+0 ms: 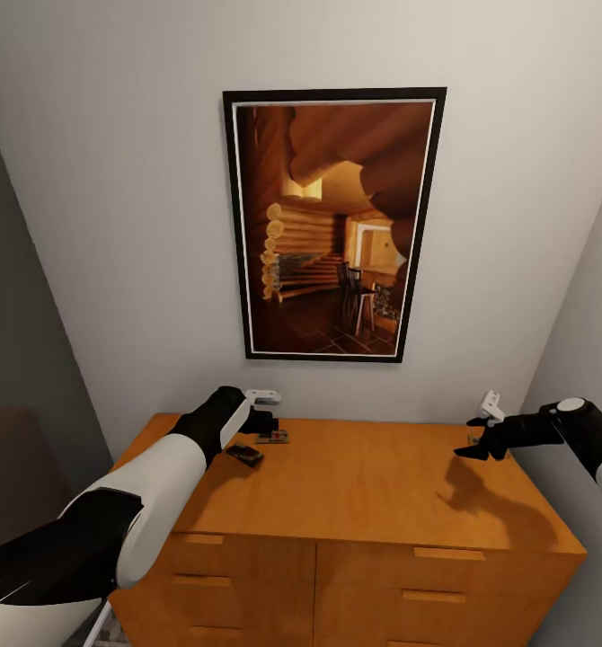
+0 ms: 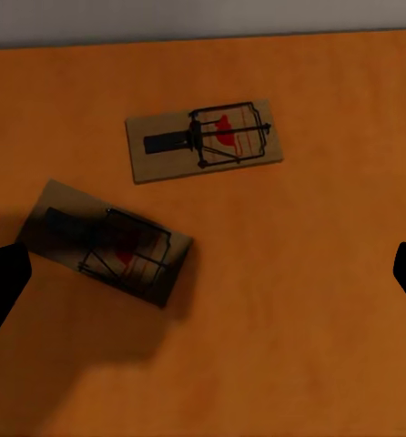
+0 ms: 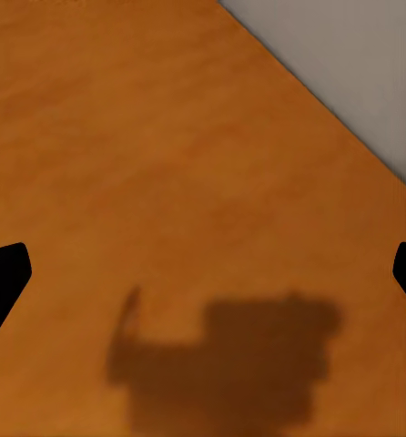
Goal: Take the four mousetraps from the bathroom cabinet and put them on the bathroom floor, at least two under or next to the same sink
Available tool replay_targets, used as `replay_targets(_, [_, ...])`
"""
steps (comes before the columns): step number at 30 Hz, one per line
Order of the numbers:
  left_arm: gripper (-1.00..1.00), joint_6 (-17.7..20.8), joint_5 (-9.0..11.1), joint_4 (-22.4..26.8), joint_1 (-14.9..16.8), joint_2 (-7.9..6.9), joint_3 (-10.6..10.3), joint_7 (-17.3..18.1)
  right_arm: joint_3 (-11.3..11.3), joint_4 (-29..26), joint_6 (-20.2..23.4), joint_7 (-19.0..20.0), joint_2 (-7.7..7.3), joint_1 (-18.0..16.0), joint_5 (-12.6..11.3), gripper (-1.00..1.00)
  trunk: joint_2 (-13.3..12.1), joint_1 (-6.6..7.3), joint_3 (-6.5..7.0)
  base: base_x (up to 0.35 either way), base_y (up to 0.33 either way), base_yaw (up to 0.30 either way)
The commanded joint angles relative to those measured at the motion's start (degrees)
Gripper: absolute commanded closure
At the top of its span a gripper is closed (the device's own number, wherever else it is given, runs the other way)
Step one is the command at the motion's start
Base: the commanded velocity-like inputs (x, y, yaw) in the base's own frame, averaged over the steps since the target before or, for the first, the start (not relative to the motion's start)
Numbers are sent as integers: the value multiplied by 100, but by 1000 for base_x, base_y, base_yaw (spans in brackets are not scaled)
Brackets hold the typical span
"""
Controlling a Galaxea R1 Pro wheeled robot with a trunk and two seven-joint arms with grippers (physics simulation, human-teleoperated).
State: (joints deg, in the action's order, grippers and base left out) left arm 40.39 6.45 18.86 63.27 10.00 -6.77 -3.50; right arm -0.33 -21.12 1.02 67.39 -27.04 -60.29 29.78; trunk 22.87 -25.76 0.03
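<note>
Two mousetraps lie on the flat top of the orange-brown cabinet (image 1: 373, 485), near its back left. One mousetrap (image 2: 203, 139) lies in the light with its red-marked wire part showing, and it also appears in the head view (image 1: 272, 438). The other mousetrap (image 2: 107, 241) lies askew in the gripper's shadow, closer to the front (image 1: 244, 455). My left gripper (image 2: 203, 282) hovers open just above them (image 1: 263, 420), holding nothing. My right gripper (image 1: 467, 440) hangs open and empty over the bare right end of the cabinet top (image 3: 167, 137).
A dark-framed picture (image 1: 334, 225) of a log interior hangs on the pale wall behind the cabinet. Drawer fronts with wooden bar handles (image 1: 436, 553) face me below the top. Grey walls close in on both sides, and the wall corner (image 3: 349, 64) is close to the right gripper.
</note>
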Motion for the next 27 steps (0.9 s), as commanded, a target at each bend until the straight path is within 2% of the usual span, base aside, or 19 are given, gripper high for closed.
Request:
replay_targets(1, [-100,21,58,4,1,0,-27,-37,-11,-16,13,18,-2,0,22,-100,4,-2,-3,0,0,0])
replay_targets(15, [-100,21,58,4,1,0,-27,-37,-26,-49,58,-14,-3,0,52,-100,4,-2,-3,0,0,0])
replay_targets(21, [-100,21,58,4,1,0,-27,-37,-35,-50,347,-20,-3,0,54,-100,4,-2,-3,36,-32,0])
replay_targets(27, [-100,21,58,2,-3,0,-27,-37,-37,-64,743,-18,-9,0,64,-100,4,-2,-3,179,-171,0])
